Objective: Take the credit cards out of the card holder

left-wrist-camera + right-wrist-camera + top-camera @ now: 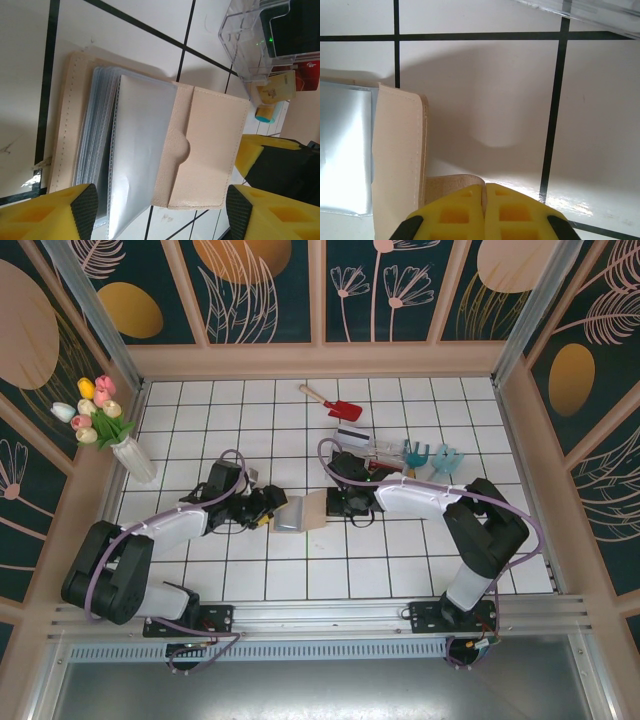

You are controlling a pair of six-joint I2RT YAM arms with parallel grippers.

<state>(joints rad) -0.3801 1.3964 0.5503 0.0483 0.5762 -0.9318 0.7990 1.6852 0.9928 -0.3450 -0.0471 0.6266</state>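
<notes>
Between the two grippers, the holder lies open on the tiles, with the clear tray just beyond it. It looks light and floppy: soft tan covers, with thin, slick sleeves fanned up from the spine. It would likely slide unless pinned. No cards can be made out inside the silvery sleeves. What looks like a card lies beyond the holder, beside the tray. Cards should be stiff, thin and slippery, best pinched by an edge at a sleeve's mouth. The right gripper is pressed together, apparently pinching the holder's tan flap at its edge. The left gripper is spread wide over the holder, holding nothing.
</notes>
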